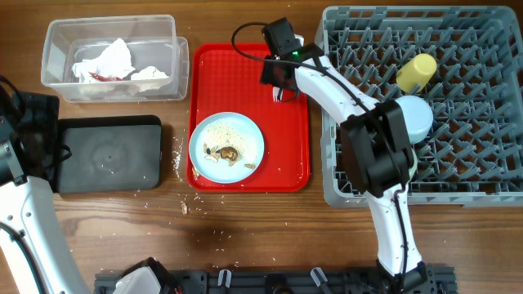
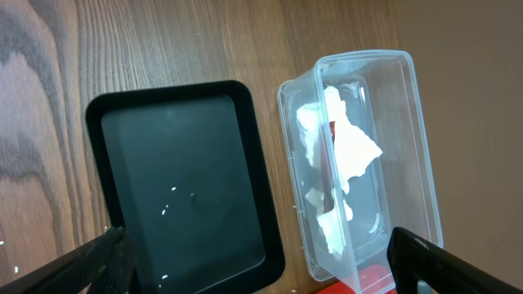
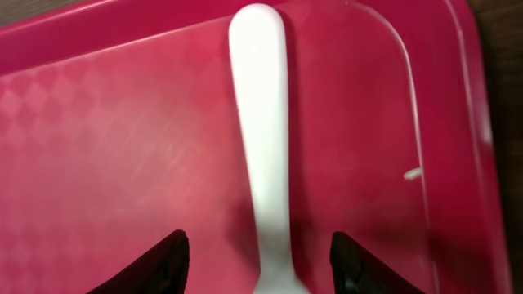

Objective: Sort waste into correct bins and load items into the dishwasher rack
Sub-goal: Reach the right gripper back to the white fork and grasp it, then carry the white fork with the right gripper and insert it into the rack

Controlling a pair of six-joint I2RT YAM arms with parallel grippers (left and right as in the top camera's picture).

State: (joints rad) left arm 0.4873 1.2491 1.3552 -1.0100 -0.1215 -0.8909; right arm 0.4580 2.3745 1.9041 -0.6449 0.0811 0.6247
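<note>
Arm outstretched, right pincer (image 3: 257, 238) spread astride a white utensil's handle (image 3: 258, 106) on the red tray (image 3: 114, 131); left pincer (image 2: 257, 241) hangs spread over the black tray (image 2: 184, 175).

table (image 1: 245, 237): brown wood
clear tub (image 1: 54, 57): 10 o'clock
black tray (image 1: 106, 155): 9 o'clock, near tub
red tray (image 1: 237, 73): centre, toward 12 o'clock
grey rack (image 1: 490, 98): 2 o'clock, just beside red tray
crumbs (image 1: 184, 208): scattered, 7 o'clock of red tray

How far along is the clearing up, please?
Done: napkins are in the clear tub; the yellow cup and a blue bowl sit in the rack. In hand: the right gripper, open, straddles a white utensil on the red tray. Left: the plate of scraps.
</note>
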